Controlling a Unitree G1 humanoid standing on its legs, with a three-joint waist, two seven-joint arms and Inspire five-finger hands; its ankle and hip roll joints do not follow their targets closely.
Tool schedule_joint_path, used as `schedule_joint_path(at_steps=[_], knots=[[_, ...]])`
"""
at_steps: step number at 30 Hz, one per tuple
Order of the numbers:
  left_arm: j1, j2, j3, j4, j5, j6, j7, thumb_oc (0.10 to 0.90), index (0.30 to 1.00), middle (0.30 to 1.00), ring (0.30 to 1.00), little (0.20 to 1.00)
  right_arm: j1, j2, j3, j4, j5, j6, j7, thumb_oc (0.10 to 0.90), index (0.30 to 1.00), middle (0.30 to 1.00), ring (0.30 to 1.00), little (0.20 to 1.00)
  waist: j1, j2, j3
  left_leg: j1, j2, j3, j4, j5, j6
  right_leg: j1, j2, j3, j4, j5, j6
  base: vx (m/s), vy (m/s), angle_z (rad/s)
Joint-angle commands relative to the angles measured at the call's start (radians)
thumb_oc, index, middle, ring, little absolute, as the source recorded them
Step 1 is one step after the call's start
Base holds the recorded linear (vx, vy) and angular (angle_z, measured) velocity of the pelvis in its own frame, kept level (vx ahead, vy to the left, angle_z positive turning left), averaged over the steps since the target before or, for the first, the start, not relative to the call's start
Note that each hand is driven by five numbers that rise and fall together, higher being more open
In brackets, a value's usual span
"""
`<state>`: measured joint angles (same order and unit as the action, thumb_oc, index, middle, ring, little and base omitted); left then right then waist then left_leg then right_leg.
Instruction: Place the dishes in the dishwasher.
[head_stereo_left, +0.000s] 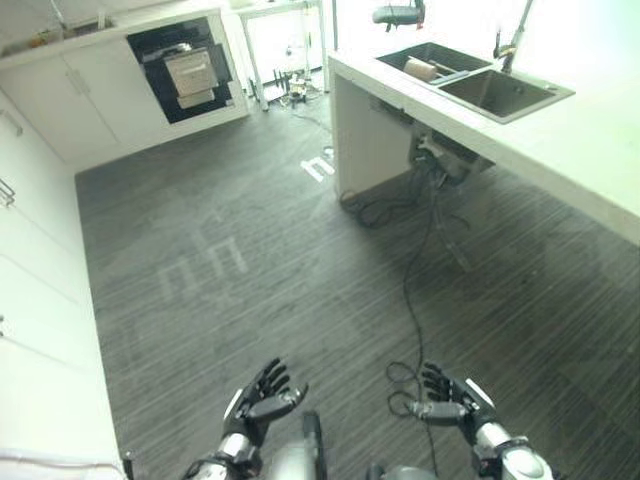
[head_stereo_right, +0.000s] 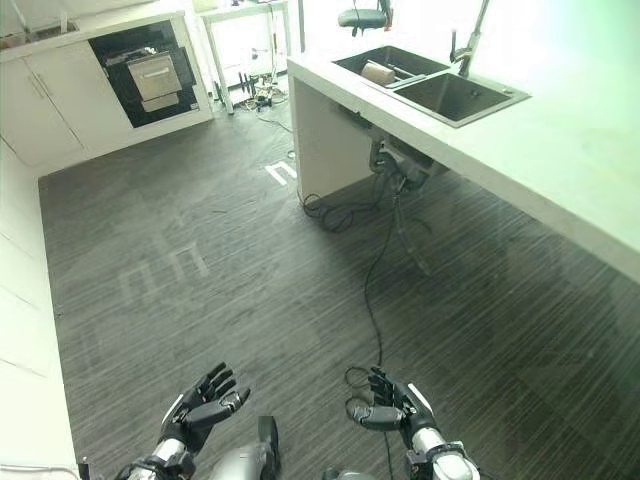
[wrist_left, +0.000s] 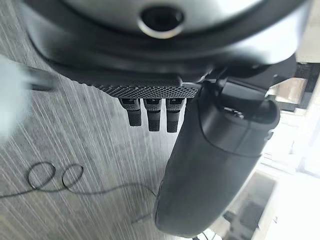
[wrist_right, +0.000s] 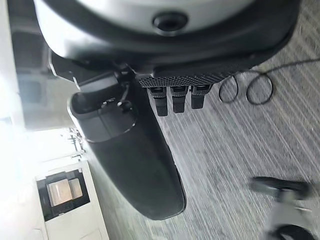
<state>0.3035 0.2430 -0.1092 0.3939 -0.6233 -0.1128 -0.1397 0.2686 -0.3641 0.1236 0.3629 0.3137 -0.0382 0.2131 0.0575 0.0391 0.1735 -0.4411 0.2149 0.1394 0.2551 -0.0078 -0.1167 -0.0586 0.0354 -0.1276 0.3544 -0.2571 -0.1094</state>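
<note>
You see the left hand (head_stereo_left: 262, 397) and right hand (head_stereo_left: 450, 402) released and empty above the floor (head_stereo_left: 300, 270), the dishwasher (head_stereo_left: 188, 68) open well ahead, a beige item (head_stereo_left: 421, 69) in the sink (head_stereo_left: 470, 80).

No words, labels or numbers can be read anywhere. The dark floor (head_stereo_left: 300, 260) carries pale angular marks (head_stereo_left: 205, 265), but they spell nothing legible.
</note>
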Motion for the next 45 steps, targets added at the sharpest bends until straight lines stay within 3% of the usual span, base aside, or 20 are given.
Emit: schedule_joint_path(at_steps=[1, 6, 9, 10, 13, 14, 15, 16, 17, 22, 23, 26, 32, 36, 38, 39, 40, 41, 44, 45], knots=[[-0.023, 0.021, 0.055, -0.122, -0.014, -0.129, -0.044, 0.800, 0.900, 0.900, 0.900, 0.900, -0.014, -0.019, -0.020, -0.101, -0.027, -0.115, 0.013, 0.800, 0.900, 0.900, 0.900, 0.900, 0.005, -0.027, -0.044, 0.071, -0.021, 0.048, 0.045, 0.037, -0.003, 0.020, -0.084, -0.118, -0.054, 0.010, 0.159, 0.47, 0.325, -0.41], [-0.049, 0.051, 0.062, -0.130, -0.010, -0.108, -0.055, 0.800, 0.900, 0.900, 0.900, 0.900, -0.002, 0.001, -0.035, -0.140, -0.020, -0.094, 0.014, 0.800, 0.900, 0.900, 0.900, 0.900, 0.004, -0.044, -0.072, 0.139, -0.084, 0.049, 0.045, -0.054, 0.064, 0.110, -0.120, -0.111, -0.054, -0.007, 0.197, 0.39, 0.264, -0.32], [-0.065, 0.073, 0.044, -0.135, -0.008, -0.094, -0.091, 0.800, 0.900, 0.900, 0.900, 0.900, -0.013, 0.020, -0.031, -0.161, -0.019, -0.088, -0.012, 0.800, 0.900, 0.900, 0.900, 0.900, 0.005, -0.052, -0.082, 0.162, -0.121, 0.034, 0.045, -0.080, 0.102, 0.142, -0.138, -0.121, -0.054, 0.074, 0.237, 0.32, 0.195, 0.14], [-0.070, 0.079, 0.031, -0.137, -0.005, -0.089, -0.128, 0.800, 0.900, 0.900, 0.900, 0.900, -0.017, 0.027, -0.025, -0.167, -0.017, -0.079, -0.028, 0.800, 0.900, 0.900, 0.900, 0.900, 0.003, -0.048, -0.084, 0.177, -0.135, 0.019, 0.045, -0.097, 0.119, 0.152, -0.139, -0.122, -0.022, 0.144, 0.260, 0.24, 0.189, 0.50], [-0.077, 0.096, -0.006, -0.156, 0.027, -0.083, -0.145, 0.800, 0.900, 0.900, 0.900, 0.900, -0.025, 0.037, -0.017, -0.178, 0.009, -0.065, -0.046, 0.800, 0.900, 0.900, 0.900, 0.900, 0.009, -0.032, -0.092, 0.192, -0.168, -0.007, 0.045, -0.124, 0.158, 0.082, -0.157, -0.091, 0.284, 0.264, 0.283, 0.23, 0.229, 0.29], [-0.075, 0.099, -0.019, -0.173, 0.044, -0.088, -0.132, 0.800, 0.900, 0.900, 0.900, 0.900, -0.028, 0.040, 0.001, -0.193, 0.011, -0.067, -0.049, 0.800, 0.900, 0.900, 0.900, 0.900, 0.005, -0.025, -0.083, 0.224, -0.182, -0.012, 0.045, -0.147, 0.173, -0.025, -0.180, -0.079, 0.452, 0.282, 0.278, 0.16, 0.189, 0.26], [-0.075, 0.100, -0.025, -0.179, 0.047, -0.092, -0.124, 0.800, 0.900, 0.900, 0.900, 0.900, -0.032, 0.039, 0.009, -0.196, 0.010, -0.069, -0.050, 0.800, 0.900, 0.900, 0.900, 0.900, 0.003, -0.013, -0.085, 0.227, -0.174, -0.012, 0.045, -0.151, 0.174, -0.060, -0.177, -0.090, 0.453, 0.288, 0.268, 0.24, 0.183, -0.08], [-0.077, 0.109, -0.036, -0.189, 0.047, -0.095, -0.093, 0.800, 0.900, 0.900, 0.900, 0.900, -0.041, 0.040, 0.025, -0.202, 0.013, -0.068, -0.051, 0.800, 0.900, 0.900, 0.900, 0.900, -0.005, -0.016, -0.071, 0.251, -0.185, -0.007, 0.045, -0.162, 0.178, -0.111, -0.187, -0.114, 0.423, 0.254, 0.254, 0.30, 0.013, -0.24], [-0.093, 0.125, -0.033, -0.200, 0.046, -0.082, -0.072, 0.800, 0.900, 0.900, 0.900, 0.900, -0.039, 0.035, 0.027, -0.225, 0.047, -0.059, -0.048, 0.800, 0.900, 0.900, 0.900, 0.900, -0.018, -0.020, -0.059, 0.263, -0.189, -0.014, 0.045, -0.160, 0.165, -0.121, -0.158, -0.160, 0.263, 0.219, 0.239, 0.34, -0.046, -0.42], [-0.086, 0.137, 0.000, -0.209, 0.077, -0.074, -0.052, 0.800, 0.900, 0.900, 0.900, 0.900, 0.008, 0.029, -0.003, -0.251, 0.093, -0.079, -0.013, 0.800, 0.900, 0.900, 0.900, 0.900, -0.062, -0.056, -0.034, 0.337, -0.212, -0.013, 0.045, -0.202, 0.150, -0.160, -0.186, -0.201, -0.054, 0.335, 0.256, 0.29, -0.161, 0.09], [-0.085, 0.136, 0.003, -0.216, 0.091, -0.075, -0.031, 0.800, 0.900, 0.900, 0.900, 0.900, 0.012, 0.027, -0.011, -0.253, 0.097, -0.088, -0.006, 0.800, 0.900, 0.900, 0.900, 0.900, -0.084, -0.070, -0.030, 0.367, -0.231, -0.019, 0.045, -0.229, 0.153, -0.249, -0.239, -0.180, -0.054, 0.372, 0.273, 0.48, -0.268, 0.46], [-0.089, 0.137, 0.004, -0.220, 0.105, -0.097, -0.005, 0.800, 0.900, 0.900, 0.900, 0.900, -0.006, 0.028, -0.013, -0.259, 0.091, -0.095, -0.031, 0.800, 0.900, 0.900, 0.900, 0.900, -0.102, -0.076, -0.031, 0.416, -0.247, -0.038, 0.045, -0.281, 0.162, -0.318, -0.279, -0.137, -0.054, 0.411, 0.290, 0.39, -0.234, 0.02], [-0.096, 0.122, 0.002, -0.266, 0.069, -0.091, -0.002, 0.800, 0.900, 0.900, 0.900, 0.900, -0.065, -0.001, 0.003, -0.271, 0.029, -0.088, -0.097, 0.800, 0.900, 0.900, 0.900, 0.900, -0.085, -0.099, -0.103, 0.493, -0.237, -0.030, 0.045, -0.313, 0.131, -0.231, -0.227, -0.142, -0.054, 0.267, 0.258, 0.38, -0.292, 0.08], [-0.082, 0.100, -0.004, -0.274, 0.045, -0.142, 0.002, 0.800, 0.900, 0.900, 0.900, 0.900, -0.073, -0.034, -0.015, -0.272, 0.030, -0.111, -0.095, 0.800, 0.900, 0.900, 0.900, 0.900, -0.076, -0.114, -0.105, 0.540, -0.212, 0.004, 0.075, -0.107, 0.071, -0.178, -0.205, -0.127, -0.054, 0.200, 0.195, 0.32, -0.225, -0.22], [-0.075, 0.092, -0.004, -0.277, 0.035, -0.173, 0.005, 0.800, 0.900, 0.900, 0.900, 0.900, -0.074, -0.051, -0.028, -0.279, 0.032, -0.125, -0.093, 0.800, 0.900, 0.900, 0.900, 0.900, -0.074, -0.131, -0.092, 0.440, -0.177, 0.028, 0.349, -0.025, 0.034, -0.143, -0.208, -0.132, -0.054, 0.172, 0.156, 0.16, -0.194, -0.40], [-0.075, 0.092, -0.002, -0.279, 0.032, -0.176, 0.005, 0.800, 0.900, 0.900, 0.900, 0.900, -0.074, -0.053, -0.031, -0.280, 0.034, -0.126, -0.092, 0.800, 0.900, 0.900, 0.900, 0.900, -0.075, -0.137, -0.092, 0.420, -0.177, 0.032, 0.378, -0.011, 0.033, -0.144, -0.214, -0.132, -0.054, 0.171, 0.152, 0.14, -0.180, -0.37], [-0.060, 0.077, 0.008, -0.293, 0.035, -0.198, -0.008, 0.800, 0.900, 0.900, 0.900, 0.900, -0.065, -0.061, -0.046, -0.288, 0.041, -0.145, -0.078, 0.800, 0.900, 0.900, 0.900, 0.900, -0.060, -0.136, -0.073, 0.319, -0.177, 0.011, 0.570, -0.011, 0.037, -0.112, -0.210, -0.149, -0.054, 0.153, 0.132, 0.17, -0.149, -0.19], [-0.048, 0.069, 0.012, -0.304, 0.046, -0.224, -0.014, 0.800, 0.900, 0.900, 0.900, 0.900, -0.057, -0.062, -0.056, -0.297, 0.036, -0.164, -0.073, 0.800, 0.900, 0.900, 0.900, 0.900, -0.052, -0.132, -0.057, 0.253, -0.159, 0.013, 0.617, -0.002, 0.040, -0.089, -0.202, -0.157, -0.054, 0.141, 0.122, 0.26, -0.130, -0.15], [-0.043, 0.065, 0.038, -0.322, 0.026, -0.257, -0.010, 0.800, 0.900, 0.900, 0.900, 0.900, -0.074, -0.066, -0.063, -0.335, 0.041, -0.170, -0.064, 0.800, 0.900, 0.900, 0.900, 0.900, -0.029, -0.121, -0.037, 0.250, -0.174, 0.043, 0.350, -0.029, 0.074, -0.055, -0.176, -0.121, -0.054, 0.121, 0.144, 0.28, 0.046, -0.37], [-0.039, 0.069, 0.051, -0.337, 0.020, -0.272, -0.001, 0.800, 0.900, 0.900, 0.900, 0.900, -0.082, -0.065, -0.064, -0.354, 0.035, -0.171, -0.053, 0.800, 0.900, 0.900, 0.900, 0.900, -0.024, -0.108, -0.040, 0.285, -0.167, 0.054, 0.152, 0.002, 0.066, -0.047, -0.154, -0.098, -0.054, 0.107, 0.157, 0.32, 0.159, -0.95]])
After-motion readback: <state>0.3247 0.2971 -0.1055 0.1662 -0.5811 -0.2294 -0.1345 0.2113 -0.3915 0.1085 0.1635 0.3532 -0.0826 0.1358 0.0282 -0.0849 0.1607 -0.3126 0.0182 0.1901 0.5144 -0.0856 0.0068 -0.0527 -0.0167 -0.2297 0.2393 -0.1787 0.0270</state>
